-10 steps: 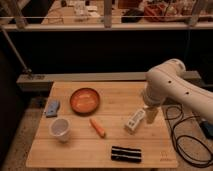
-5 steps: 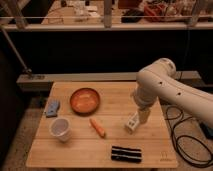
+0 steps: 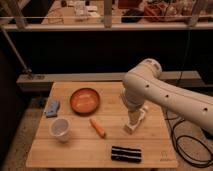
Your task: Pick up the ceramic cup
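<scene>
In front of a dark railing stands the wooden bench (image 3: 150, 145), and the cup (image 3: 60, 129) sits upright on its left side, near the front, apart from everything else. The claw (image 3: 135, 114) hangs low over the right half, right at a white box (image 3: 130, 127); whether it is open or closed I cannot tell. To reach the cup it must cross the carrot (image 3: 98, 127) and pass the bowl (image 3: 85, 100). Travelling low could knock the box or sweep the carrot into the cup. An off-centre approach could tip or push the light cup.
</scene>
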